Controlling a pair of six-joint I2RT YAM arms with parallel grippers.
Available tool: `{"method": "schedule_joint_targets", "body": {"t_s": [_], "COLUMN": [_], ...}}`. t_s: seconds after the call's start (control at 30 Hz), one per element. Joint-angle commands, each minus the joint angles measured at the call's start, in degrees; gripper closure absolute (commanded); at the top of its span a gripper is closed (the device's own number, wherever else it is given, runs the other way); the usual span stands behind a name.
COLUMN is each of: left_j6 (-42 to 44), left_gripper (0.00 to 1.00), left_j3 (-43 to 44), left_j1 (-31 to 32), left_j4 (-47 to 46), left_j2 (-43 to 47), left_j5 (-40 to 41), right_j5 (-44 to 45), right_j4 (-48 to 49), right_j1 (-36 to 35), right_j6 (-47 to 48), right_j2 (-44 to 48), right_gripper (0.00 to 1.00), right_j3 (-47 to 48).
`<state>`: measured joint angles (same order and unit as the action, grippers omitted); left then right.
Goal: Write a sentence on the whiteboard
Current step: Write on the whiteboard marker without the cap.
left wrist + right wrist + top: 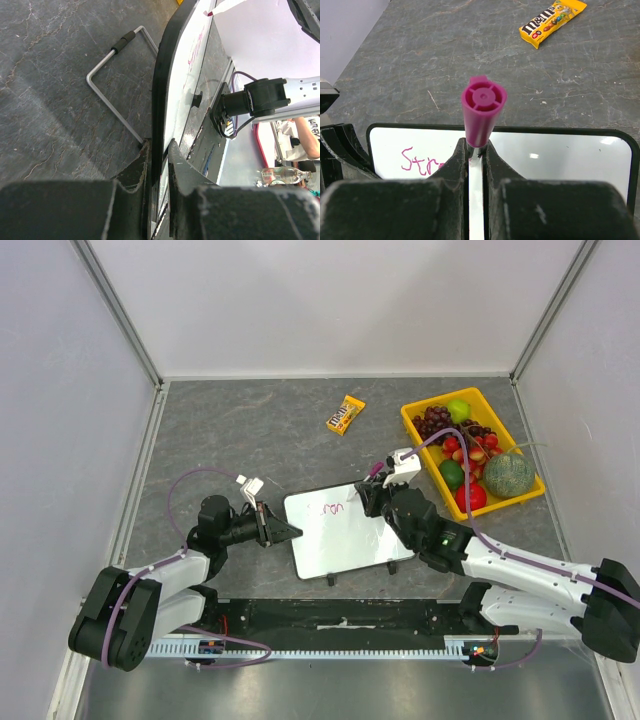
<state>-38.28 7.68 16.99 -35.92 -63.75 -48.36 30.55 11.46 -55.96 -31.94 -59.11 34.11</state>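
Top view: locate the whiteboard point(345, 540) on the tabletop point(250, 430), left edge clenched in the left tool point(287, 532); find the right tool point(372, 488) at its far right corner, the sentence point(330, 508) just beside, toward the left arm. Left wrist: expect board shift upon any loosening of this thin clamp. Right wrist: confirm the marker point(482, 102) gripped upright in the right tool; guard against tilt, hence broken strokes after "Str".

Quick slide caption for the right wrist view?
Right fingers grip a pink marker over the whiteboard, where "Str" is written.
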Motion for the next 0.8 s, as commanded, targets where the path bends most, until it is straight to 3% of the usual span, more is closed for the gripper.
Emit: {"method": "schedule_joint_targets", "body": {"t_s": [0.0,0.77], "left_j6": [2.6,2.6], "left_gripper": [0.98,0.98], "left_j3": [-1.2,-1.2], "left_j1": [-0.2,-0.3], "left_j4": [2.8,2.9], "left_j2": [-0.2,-0.2], "left_j5": [3.8,3.7], "right_j5": [0.9,-1.5], "right_j4": [0.6,-0.7], "right_j1": [0.2,0.2], "right_j6": [-0.3,-1.8], "right_j2": [-1.1,1.3], "right_gripper": [1.0,1.0], "right_j3": [0.7,-3.3]}}
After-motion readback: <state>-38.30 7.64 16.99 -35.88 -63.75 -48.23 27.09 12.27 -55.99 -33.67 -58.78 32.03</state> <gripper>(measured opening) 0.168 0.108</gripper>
